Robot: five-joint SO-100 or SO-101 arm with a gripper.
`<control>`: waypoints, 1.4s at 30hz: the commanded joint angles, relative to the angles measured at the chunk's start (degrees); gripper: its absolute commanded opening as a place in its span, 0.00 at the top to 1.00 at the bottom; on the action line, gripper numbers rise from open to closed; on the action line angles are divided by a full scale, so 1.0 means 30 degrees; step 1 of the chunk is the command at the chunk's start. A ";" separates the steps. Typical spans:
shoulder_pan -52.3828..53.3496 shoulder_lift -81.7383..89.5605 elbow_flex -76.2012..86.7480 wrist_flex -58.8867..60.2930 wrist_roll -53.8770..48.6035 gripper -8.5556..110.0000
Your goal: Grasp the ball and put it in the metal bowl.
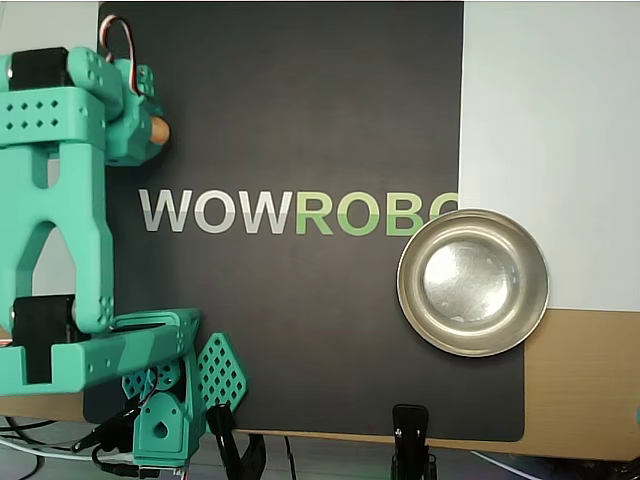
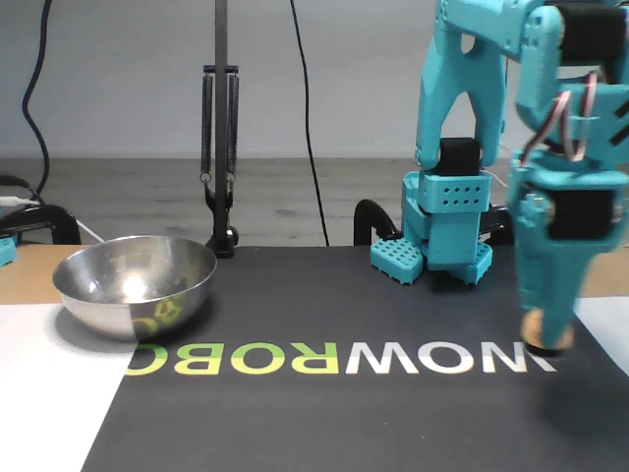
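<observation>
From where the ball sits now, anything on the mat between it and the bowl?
Nothing visible. The ball sits in the claw at the mat's far-left edge in the overhead view. Between it and the metal bowl there is only bare mat with printed lettering.
</observation>
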 commanded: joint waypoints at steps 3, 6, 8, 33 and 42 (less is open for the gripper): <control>0.0000 0.1055 -0.0820 0.0088 0.0059 0.64; 0.0146 0.1055 -0.0820 0.0088 0.0000 0.63; 0.0410 0.1055 -0.0850 0.0059 -0.0029 0.63; 0.4775 0.1025 -0.0820 0.0029 -0.0117 0.63; 0.6475 0.1025 -0.0850 -0.0117 -0.0146 0.63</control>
